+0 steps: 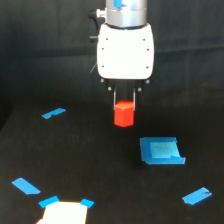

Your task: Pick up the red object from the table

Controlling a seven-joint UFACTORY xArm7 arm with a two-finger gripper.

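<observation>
The red object (pixel 124 115), a small bright red-orange faceted block, sits in the middle of the exterior view, directly under the white gripper body (pixel 125 50). My gripper (pixel 124 103) points straight down, and its two thin dark fingers (pixel 115 96) close on the top of the red object from both sides. The block is narrower than the gripper body. I cannot tell whether its underside touches the black table (pixel 75 150) or hangs just above it.
A blue square patch (pixel 160 151) lies on the table right of and nearer than the block. Blue tape strips lie at the left (pixel 53 113), lower left (pixel 26 186) and lower right (pixel 196 196). A white piece with blue tape corners (pixel 64 211) sits at the bottom edge.
</observation>
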